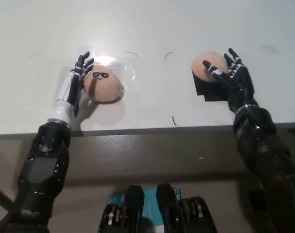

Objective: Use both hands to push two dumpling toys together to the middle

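white left hand (74, 90), black right hand (233, 72), black forearms

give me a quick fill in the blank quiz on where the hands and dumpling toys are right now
1. The left hand touches the dumpling toy whose printed face wears ____.
2. The right hand rests against the ____ dumpling toy.
3. Both toys lie on a ____ table.

Missing words: sunglasses; plain; white

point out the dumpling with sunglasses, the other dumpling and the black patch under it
dumpling with sunglasses (104, 86), head view, middle of its tan body
other dumpling (205, 68), head view, bare left side beside the right hand's fingers
black patch (208, 93), head view, part showing below that dumpling
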Robot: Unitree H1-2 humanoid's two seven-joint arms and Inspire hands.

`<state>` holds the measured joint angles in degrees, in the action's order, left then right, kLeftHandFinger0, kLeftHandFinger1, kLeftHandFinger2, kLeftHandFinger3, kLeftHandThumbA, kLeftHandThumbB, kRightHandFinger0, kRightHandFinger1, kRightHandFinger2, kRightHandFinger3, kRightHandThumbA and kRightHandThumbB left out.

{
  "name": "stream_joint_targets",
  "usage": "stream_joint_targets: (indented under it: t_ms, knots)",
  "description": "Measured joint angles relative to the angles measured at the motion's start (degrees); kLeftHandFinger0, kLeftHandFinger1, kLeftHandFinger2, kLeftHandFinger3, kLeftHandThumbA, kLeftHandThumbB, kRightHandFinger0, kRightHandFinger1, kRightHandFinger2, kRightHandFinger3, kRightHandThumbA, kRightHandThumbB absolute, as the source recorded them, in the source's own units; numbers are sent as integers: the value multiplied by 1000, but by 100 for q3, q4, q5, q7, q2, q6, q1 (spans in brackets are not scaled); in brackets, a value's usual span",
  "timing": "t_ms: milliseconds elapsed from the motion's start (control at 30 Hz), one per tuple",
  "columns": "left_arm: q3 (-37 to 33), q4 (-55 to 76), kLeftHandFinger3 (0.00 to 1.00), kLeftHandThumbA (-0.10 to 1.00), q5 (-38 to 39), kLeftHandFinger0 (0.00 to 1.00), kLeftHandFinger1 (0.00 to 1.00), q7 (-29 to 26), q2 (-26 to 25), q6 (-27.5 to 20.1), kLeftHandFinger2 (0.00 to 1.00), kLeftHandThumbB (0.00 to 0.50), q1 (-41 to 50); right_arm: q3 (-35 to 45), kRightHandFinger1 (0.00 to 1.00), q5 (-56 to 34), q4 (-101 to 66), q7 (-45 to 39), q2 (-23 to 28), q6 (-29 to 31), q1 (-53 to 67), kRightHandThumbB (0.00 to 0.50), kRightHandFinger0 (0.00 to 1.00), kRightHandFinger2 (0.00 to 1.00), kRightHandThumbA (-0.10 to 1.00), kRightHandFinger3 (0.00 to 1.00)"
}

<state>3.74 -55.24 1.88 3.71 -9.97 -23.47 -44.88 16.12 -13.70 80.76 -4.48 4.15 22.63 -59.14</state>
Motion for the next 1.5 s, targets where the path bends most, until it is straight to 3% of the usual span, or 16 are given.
stream_joint_targets:
  t_ms: [67,167,300,400,533,633,833,933,1033,1233,1367,1500]
  knots:
    - [-3,-2,1000,1000,-3,1000,1000,0,75,-2,1000,321,-1,0,1000,0,-1,2,-58,3,-3,159,1000,1000,1000,1000]
    - [-21,-14,1000,1000,-22,1000,1000,-18,202,0,1000,314,-6,3,1000,-3,-2,-5,-172,9,-21,98,1000,1000,1000,1000]
    - [-101,-17,1000,1000,-107,1000,1000,-110,307,4,1000,301,-48,-3,1000,0,-4,-32,-301,56,-42,115,1000,1000,1000,1000]
    - [-151,-17,1000,1000,-159,1000,1000,-145,359,4,1000,336,-82,-8,1000,3,-7,-38,-392,81,-53,131,1000,1000,1000,1000]
    - [-195,-20,1000,1000,-207,1000,1000,-205,408,11,1000,323,-130,-6,1000,0,-10,-40,-514,89,-67,168,1000,1000,1000,1000]
    - [-217,-80,1000,1000,-245,1000,1000,-242,452,16,1000,320,-181,-7,1000,0,-10,-42,-608,92,-72,156,1000,1000,1000,1000]
    - [-254,-160,1000,1000,-300,1000,1000,-358,561,21,1000,365,-241,1,1000,-6,-11,-76,-741,104,-73,148,1000,1000,1000,1000]
    - [-291,-238,1000,1000,-350,1000,1000,-416,603,22,1000,335,-280,1,1000,-5,-11,-79,-798,118,-75,142,1000,1000,1000,1000]
    - [-321,-307,1000,1000,-391,1000,1000,-469,642,22,1000,351,-352,9,1000,-17,-11,-86,-852,126,-78,169,1000,1000,1000,1000]
    - [-327,-348,1000,1000,-406,1000,1000,-496,697,21,1000,359,-427,62,1000,-105,-11,-88,-897,128,-86,175,1000,1000,1000,1000]
    - [-334,-375,1000,1000,-415,1000,1000,-509,719,21,1000,396,-427,104,1000,-151,-11,-93,-952,128,-86,169,1000,1000,1000,1000]
    - [-334,-392,1000,1000,-416,1000,1000,-527,739,22,1000,385,-428,125,1000,-200,-11,-104,-996,128,-86,147,1000,1000,1000,1000]
